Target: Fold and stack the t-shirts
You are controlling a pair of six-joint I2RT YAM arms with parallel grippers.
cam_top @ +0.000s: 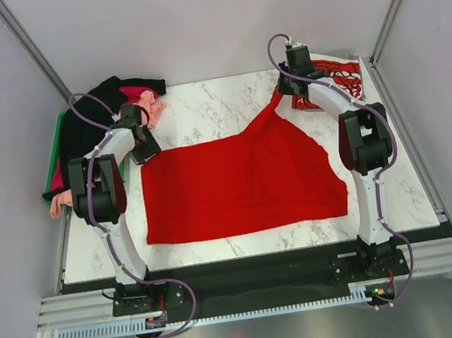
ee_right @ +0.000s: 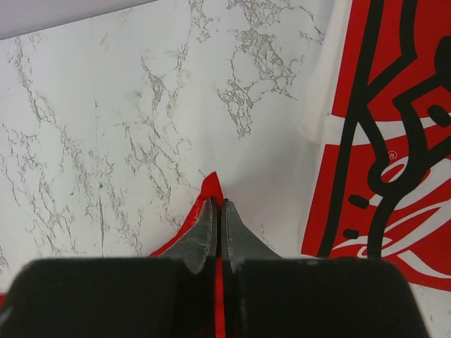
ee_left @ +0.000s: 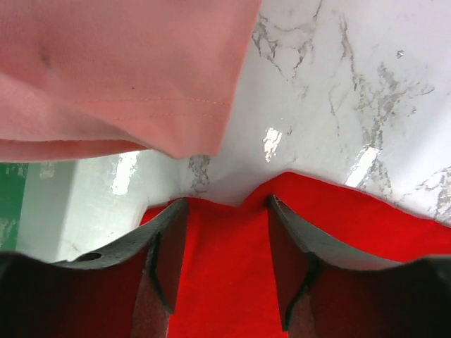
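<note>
The large plain red t-shirt (cam_top: 237,186) lies spread on the marble table (cam_top: 201,113), one corner drawn up to the far right. My right gripper (cam_top: 286,88) is shut on that corner; red cloth (ee_right: 215,184) pokes out past its tips (ee_right: 218,203). My left gripper (cam_top: 144,147) is low over the shirt's far left corner, jaws open. They straddle the red edge (ee_left: 225,267), with the fingers (ee_left: 168,243) pressed into the cloth. The Coca-Cola t-shirt (cam_top: 336,76) lies at the back right, beside the right gripper (ee_right: 380,141). The other t-shirts are heaped at the back left.
That heap holds a black shirt (cam_top: 91,121), a salmon-pink one (cam_top: 150,108) and a magenta one (cam_top: 138,91), lying over a green tray (cam_top: 55,143) at the table's left edge. The pink cloth (ee_left: 120,70) hangs just beyond the left fingers. Grey walls enclose the table.
</note>
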